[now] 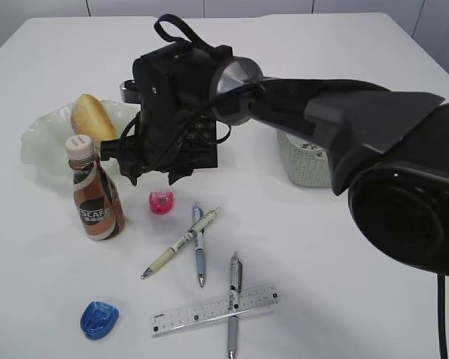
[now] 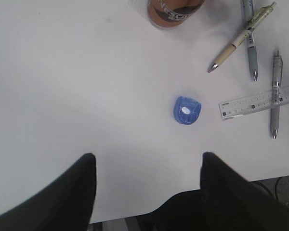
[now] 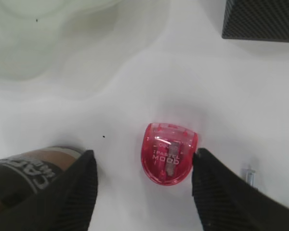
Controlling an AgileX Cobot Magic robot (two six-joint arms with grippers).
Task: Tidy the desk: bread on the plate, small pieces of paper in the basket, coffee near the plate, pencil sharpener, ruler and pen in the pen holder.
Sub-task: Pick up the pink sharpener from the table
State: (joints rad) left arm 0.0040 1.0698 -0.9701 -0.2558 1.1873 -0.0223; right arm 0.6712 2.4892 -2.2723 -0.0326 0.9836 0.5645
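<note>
The pink pencil sharpener (image 3: 169,153) lies flat on the white counter (image 1: 344,247), between the coffee bottle (image 1: 95,191) and the crossed pens (image 1: 198,241). The right gripper (image 3: 142,185) hangs directly above it with its jaws set apart: the left finger (image 3: 72,192) stands between the sharpener and the coffee bottle, the right finger (image 3: 226,192) stands just beyond the sharpener's other side, and neither finger touches it. In the exterior view the right arm (image 1: 322,112) reaches from the right edge across the middle of the counter, its wrist bent downward so that the gripper points at the surface beside the coffee bottle. The bread (image 1: 92,118) rests on the pale green plate (image 1: 41,138) behind the bottle. The basket (image 1: 307,164) sits under the forearm, partly hidden. A corner of the black mesh pen holder (image 3: 262,19) shows in the right wrist view, well apart from the sharpener. The left gripper (image 2: 147,168) also stands with its jaws apart, empty, held high over the near edge of the counter. Below it lie a blue pencil sharpener (image 2: 187,110), and further off the clear ruler (image 2: 257,101), which crosses a grey pen (image 2: 275,96).
</note>
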